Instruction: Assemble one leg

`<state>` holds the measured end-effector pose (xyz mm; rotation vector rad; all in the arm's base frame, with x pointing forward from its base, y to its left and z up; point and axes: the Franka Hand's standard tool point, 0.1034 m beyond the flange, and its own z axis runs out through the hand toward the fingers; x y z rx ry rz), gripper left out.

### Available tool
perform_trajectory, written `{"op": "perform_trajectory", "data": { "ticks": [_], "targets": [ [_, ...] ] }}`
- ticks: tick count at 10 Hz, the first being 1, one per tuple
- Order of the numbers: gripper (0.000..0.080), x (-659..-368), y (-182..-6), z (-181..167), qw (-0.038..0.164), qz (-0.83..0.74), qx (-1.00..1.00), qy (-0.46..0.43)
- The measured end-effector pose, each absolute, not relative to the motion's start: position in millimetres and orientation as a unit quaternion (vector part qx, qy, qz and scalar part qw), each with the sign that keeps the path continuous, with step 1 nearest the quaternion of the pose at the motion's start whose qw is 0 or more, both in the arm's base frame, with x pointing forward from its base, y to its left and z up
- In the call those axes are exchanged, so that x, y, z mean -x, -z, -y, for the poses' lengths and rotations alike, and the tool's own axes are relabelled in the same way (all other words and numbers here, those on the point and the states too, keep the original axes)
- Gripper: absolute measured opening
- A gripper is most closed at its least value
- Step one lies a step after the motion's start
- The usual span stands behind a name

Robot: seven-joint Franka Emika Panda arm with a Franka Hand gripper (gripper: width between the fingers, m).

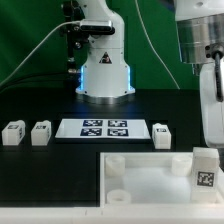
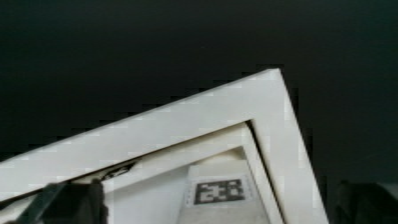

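1. Green backdrop curtain [image 1: 40, 40] across the rear, lit evenly.
2. Black counter [image 1: 40, 160] below, matte and dark.
3. Light cables [image 1: 30, 55] draped against the green.

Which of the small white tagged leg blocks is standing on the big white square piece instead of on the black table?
The small white plastic leg block at the exterior view's right, on the large white recessed square piece's corner. The other three legs sit on the black table.
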<state>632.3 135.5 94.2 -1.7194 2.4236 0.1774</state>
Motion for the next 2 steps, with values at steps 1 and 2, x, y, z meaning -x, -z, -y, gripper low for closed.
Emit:
{"op": "perform_trajectory", "data": {
  "ticks": [1,2],
  "targets": [
    [0.0648,-631.9,-92.7,-135.6,0.081,-0.811,0.576,-0.060],
    [0.0648,-631.7,-92.3,-135.9,0.081,-0.810,0.577,-0.060]
  ]
}}
